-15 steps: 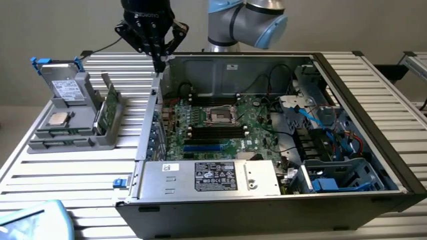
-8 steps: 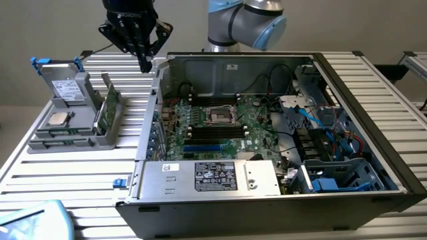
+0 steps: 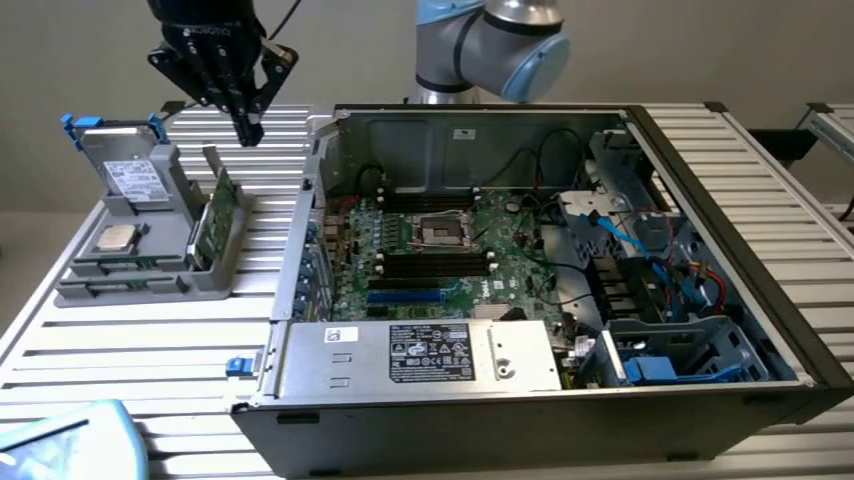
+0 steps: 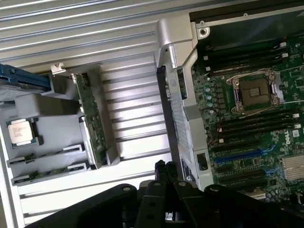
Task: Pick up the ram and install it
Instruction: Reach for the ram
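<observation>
The ram is a thin green stick set edge-up in a front slot of the grey parts holder, with a second such stick just in front of it. In the wrist view the ram sits near the holder's CPU. My black gripper hangs high above the table's slats, between the holder and the open computer case. Its fingers are pressed together with nothing between them. Long black memory slots flank the motherboard's CPU socket.
A taller green circuit card stands upright at the holder's edge nearest the case. A hard drive in a blue-handled caddy stands at the holder's back. The case holds a power supply, cables and drive cages.
</observation>
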Available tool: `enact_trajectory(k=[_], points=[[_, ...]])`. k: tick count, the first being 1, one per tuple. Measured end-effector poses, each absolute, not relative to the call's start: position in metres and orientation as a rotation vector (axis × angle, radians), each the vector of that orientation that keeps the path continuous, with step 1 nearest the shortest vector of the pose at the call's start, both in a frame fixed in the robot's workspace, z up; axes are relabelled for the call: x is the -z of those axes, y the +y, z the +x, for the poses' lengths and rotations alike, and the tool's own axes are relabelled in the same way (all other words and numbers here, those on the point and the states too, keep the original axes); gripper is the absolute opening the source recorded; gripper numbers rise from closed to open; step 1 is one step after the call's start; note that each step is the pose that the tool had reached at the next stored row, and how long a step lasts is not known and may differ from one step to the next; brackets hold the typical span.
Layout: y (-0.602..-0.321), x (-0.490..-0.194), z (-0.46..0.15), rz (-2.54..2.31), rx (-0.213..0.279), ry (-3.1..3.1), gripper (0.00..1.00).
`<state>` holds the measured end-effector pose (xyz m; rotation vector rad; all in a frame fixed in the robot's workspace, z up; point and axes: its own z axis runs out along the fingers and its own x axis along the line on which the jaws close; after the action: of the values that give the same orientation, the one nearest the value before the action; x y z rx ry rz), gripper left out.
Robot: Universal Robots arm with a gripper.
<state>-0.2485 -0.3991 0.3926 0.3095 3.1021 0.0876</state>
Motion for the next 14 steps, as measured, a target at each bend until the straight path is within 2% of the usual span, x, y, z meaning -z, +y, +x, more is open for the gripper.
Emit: enact_trajectory(k=[14], points=[[-0.401, -0.392, -0.3, 0.3, -0.087, 3.118, 0.11]])
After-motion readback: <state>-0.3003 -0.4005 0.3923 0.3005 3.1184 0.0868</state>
